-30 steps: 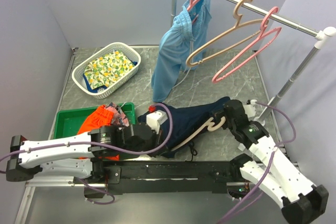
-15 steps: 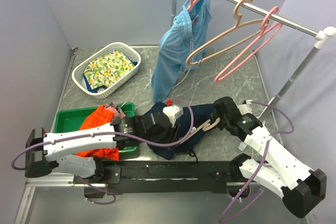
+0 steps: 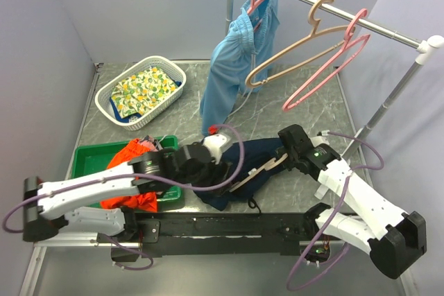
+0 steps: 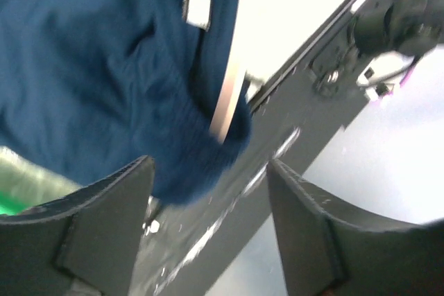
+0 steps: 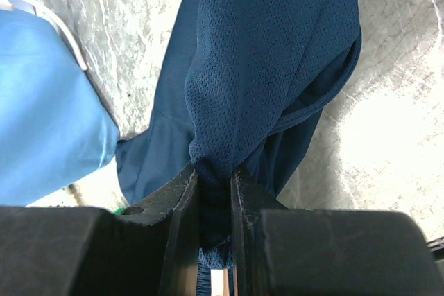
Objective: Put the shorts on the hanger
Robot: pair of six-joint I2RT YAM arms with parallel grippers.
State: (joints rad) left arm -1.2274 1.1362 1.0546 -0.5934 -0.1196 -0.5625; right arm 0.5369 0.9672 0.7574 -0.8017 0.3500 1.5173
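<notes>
**Right claw pinches shorts, left claw open**

The shorts (image 3: 262, 156) lie bunched on the desk (image 3: 277, 112) between the two arms, and the hanger (image 3: 258, 171) lies across them. The right claw (image 5: 214, 181) is closed tightly on a fold of the navy fabric. The left claw (image 4: 208, 178) hangs just above the shorts, wide apart, holding nothing.

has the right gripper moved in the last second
Yes. The right gripper, shut on the shorts, has shifted left in the top view, toward the green tray.
</notes>
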